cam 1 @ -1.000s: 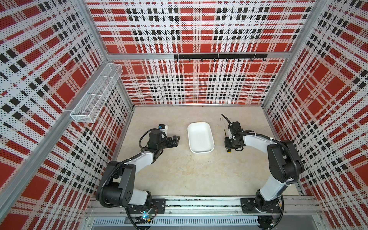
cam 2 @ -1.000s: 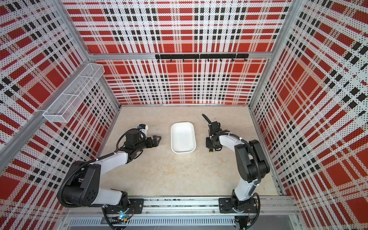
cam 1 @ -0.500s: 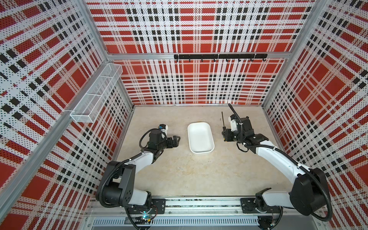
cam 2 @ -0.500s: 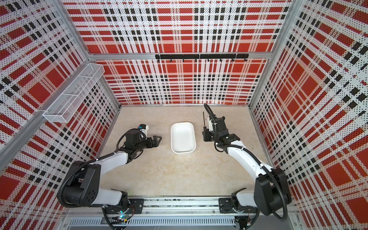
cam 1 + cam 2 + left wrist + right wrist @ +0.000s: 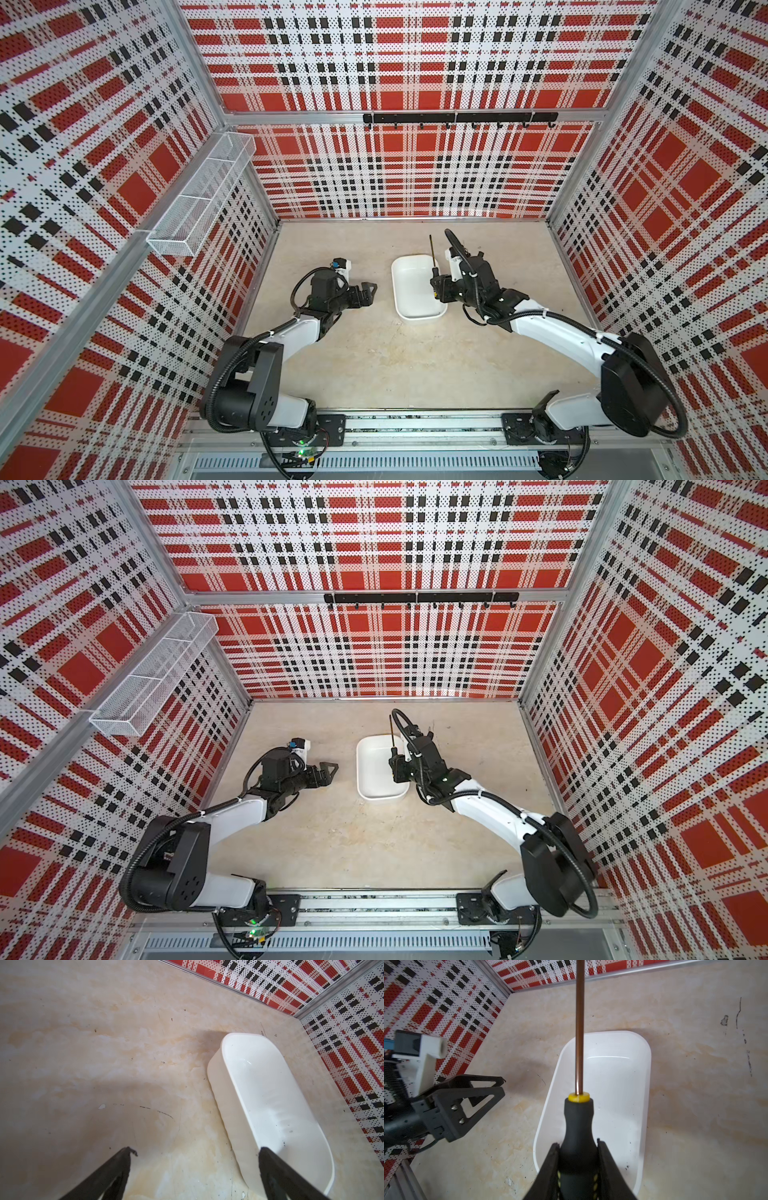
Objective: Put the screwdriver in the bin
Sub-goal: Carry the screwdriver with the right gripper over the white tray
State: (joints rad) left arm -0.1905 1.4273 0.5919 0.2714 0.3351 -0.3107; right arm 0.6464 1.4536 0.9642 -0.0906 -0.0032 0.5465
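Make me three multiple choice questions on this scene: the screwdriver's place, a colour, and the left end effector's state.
1. Relative to the bin, where is the screwdriver?
A) lying inside it
B) held over it by the right end effector
C) leaning on its outer wall

2. The collar at the top of the screwdriver's handle is:
A) yellow
B) blue
C) green

3. The left end effector is:
A) open and empty
B) shut on the bin
C) shut on the screwdriver

Answers:
1 B: the right wrist view shows the handle clamped, with the bin below.
2 A: a yellow ring circles the shaft's base.
3 A: its jaws stand wide apart around nothing.
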